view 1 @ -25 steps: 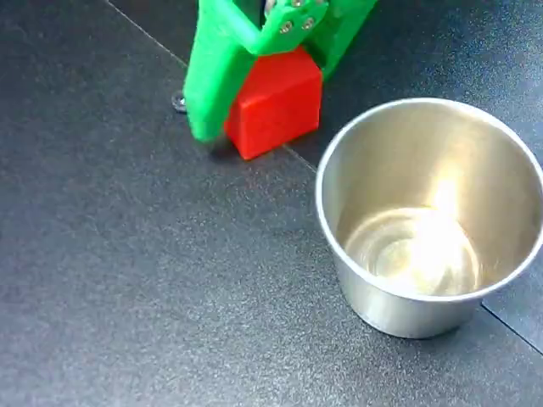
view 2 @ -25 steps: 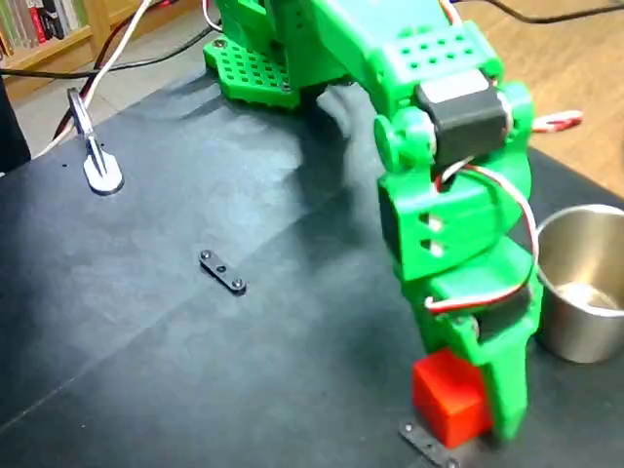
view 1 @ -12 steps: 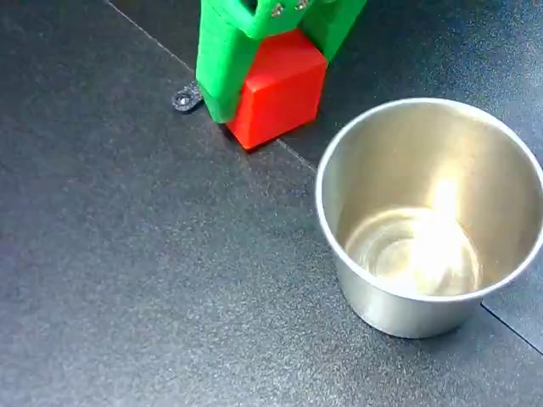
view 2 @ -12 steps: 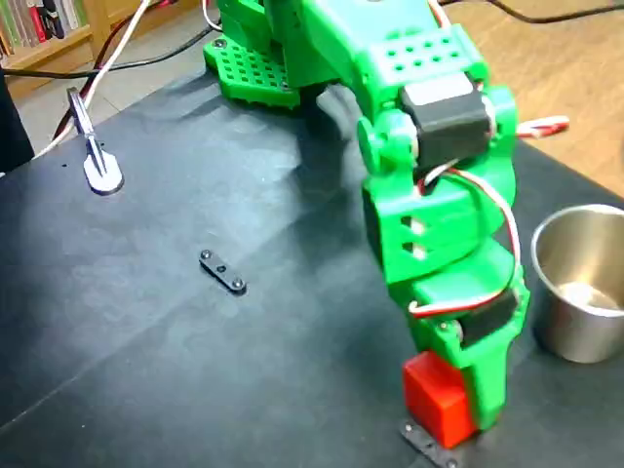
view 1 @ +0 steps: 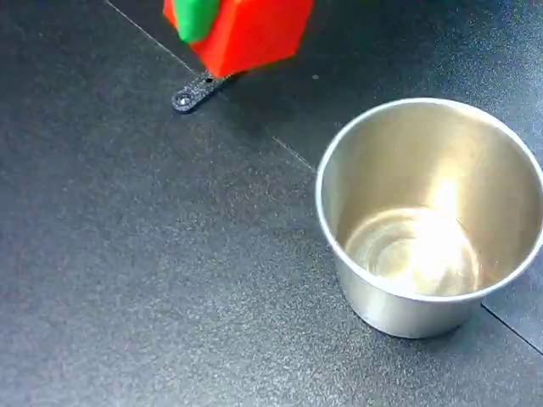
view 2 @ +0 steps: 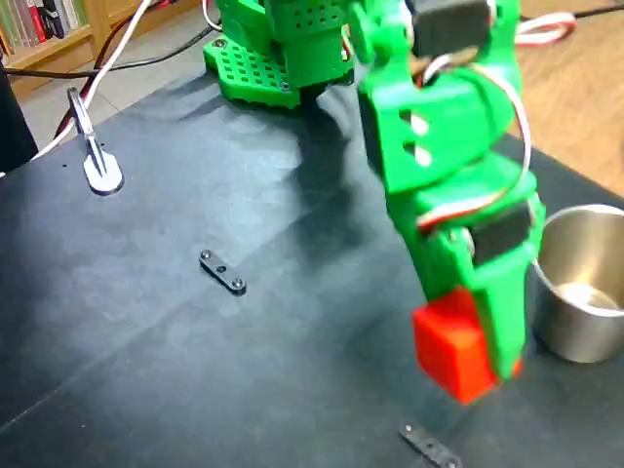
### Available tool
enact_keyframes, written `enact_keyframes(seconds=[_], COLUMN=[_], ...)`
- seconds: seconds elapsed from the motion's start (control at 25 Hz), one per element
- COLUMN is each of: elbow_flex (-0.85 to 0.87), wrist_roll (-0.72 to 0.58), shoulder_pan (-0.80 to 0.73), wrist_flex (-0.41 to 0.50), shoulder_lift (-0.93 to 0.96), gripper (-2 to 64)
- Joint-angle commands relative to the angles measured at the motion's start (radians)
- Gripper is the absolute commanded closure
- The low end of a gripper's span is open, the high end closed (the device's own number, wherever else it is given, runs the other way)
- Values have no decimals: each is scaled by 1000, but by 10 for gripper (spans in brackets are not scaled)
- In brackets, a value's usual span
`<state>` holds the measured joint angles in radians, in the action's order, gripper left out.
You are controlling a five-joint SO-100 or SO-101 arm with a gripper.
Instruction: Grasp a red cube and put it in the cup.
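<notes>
Cube gripped, clear of the mat; cup empty.

One red cube (view 2: 451,346) hangs above the black mat (view 1: 170,280), clamped between the green gripper's (view 2: 468,353) fingers, raised presumably to clear the rim. One steel cup (view 1: 428,216) stands nearby, upright, nothing inside. Two small black link plates (view 2: 223,272) lie loose on the mat.

Red cube (view 2: 451,346) airborne nr upright cup (view 1: 428,216)

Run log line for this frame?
phase: carry | end effector: shut on red cube | cube: off table | cup: empty, upright
</notes>
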<state>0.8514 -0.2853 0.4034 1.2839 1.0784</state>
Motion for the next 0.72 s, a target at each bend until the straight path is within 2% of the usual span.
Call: enact_keyframes(seconds=[0.0, 0.16, 0.32, 0.52, 0.68], elbow_flex=[103, 235, 279, 279, 275], wrist_roll=[9, 9, 9, 9, 9], shoulder_pan=[-6, -6, -31, -126, -201], wrist_flex=[3, -2, -8, -8, -14], shoulder_lift=[198, 397, 549, 661, 657], gripper=[625, 625, 625, 625, 625])
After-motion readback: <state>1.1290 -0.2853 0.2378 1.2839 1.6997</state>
